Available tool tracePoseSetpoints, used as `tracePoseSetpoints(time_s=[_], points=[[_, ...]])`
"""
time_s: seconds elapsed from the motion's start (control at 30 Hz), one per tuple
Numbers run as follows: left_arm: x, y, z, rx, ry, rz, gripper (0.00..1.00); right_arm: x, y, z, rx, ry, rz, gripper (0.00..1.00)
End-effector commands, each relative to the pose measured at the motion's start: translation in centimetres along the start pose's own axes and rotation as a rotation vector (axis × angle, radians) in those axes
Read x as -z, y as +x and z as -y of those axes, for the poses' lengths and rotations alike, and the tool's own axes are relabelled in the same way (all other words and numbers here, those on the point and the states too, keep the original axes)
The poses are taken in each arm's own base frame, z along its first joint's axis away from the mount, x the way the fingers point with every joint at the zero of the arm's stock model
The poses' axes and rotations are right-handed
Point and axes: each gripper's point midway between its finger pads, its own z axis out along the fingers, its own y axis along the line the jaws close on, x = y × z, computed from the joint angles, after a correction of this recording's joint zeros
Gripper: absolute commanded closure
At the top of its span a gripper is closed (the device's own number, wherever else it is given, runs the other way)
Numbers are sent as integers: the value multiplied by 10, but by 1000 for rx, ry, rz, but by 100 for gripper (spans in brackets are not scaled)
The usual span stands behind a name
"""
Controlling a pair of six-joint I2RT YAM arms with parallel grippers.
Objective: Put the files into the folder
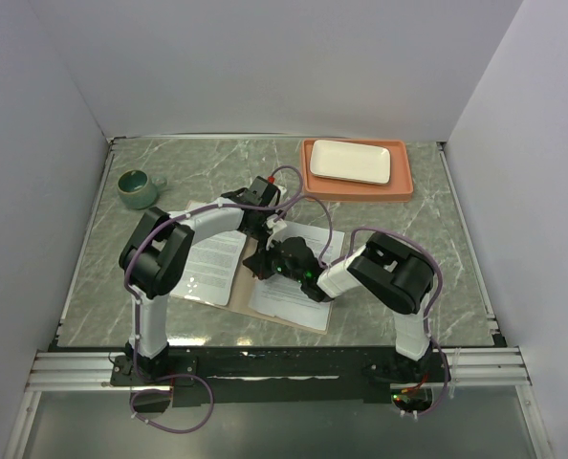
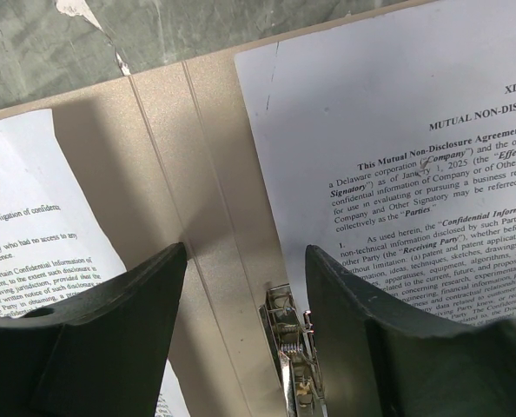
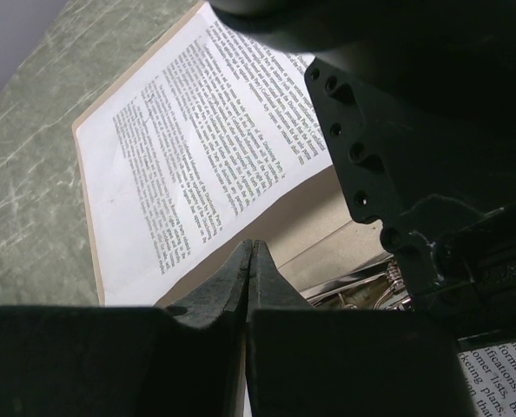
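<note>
Left gripper (image 2: 245,261) hangs over the spine creases of the open tan folder (image 2: 197,174), jaws spread, gripping nothing. Metal clip (image 2: 293,356) lies on the spine between the fingers. NDA sheet (image 2: 397,130) lies on the view's right panel, second printed sheet (image 2: 32,226) on the left one. Green marbled tabletop (image 2: 32,43) shows beyond.

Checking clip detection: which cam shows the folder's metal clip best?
Left wrist. The metal clip sits close and lit between the open fingers of the left gripper, on the folder spine. Right wrist catches only a dim sliver past the shut right gripper. Top external: the arms hide it.
</note>
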Motion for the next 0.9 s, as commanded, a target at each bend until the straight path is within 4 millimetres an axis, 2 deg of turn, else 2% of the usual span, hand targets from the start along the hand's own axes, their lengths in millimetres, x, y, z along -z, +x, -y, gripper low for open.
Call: tracePoseSetpoints(time_s=[0.0, 0.53, 0.87], points=[[-10, 38, 2, 12, 12, -111, 37, 16, 73, 22, -29, 65, -233, 100], [-12, 43, -4, 24, 6, -119, 38, 30, 105, 39, -71, 151, -349, 100], [-11, 46, -6, 27, 4, -122, 38, 36, 116, 49, -77, 201, -387, 100]])
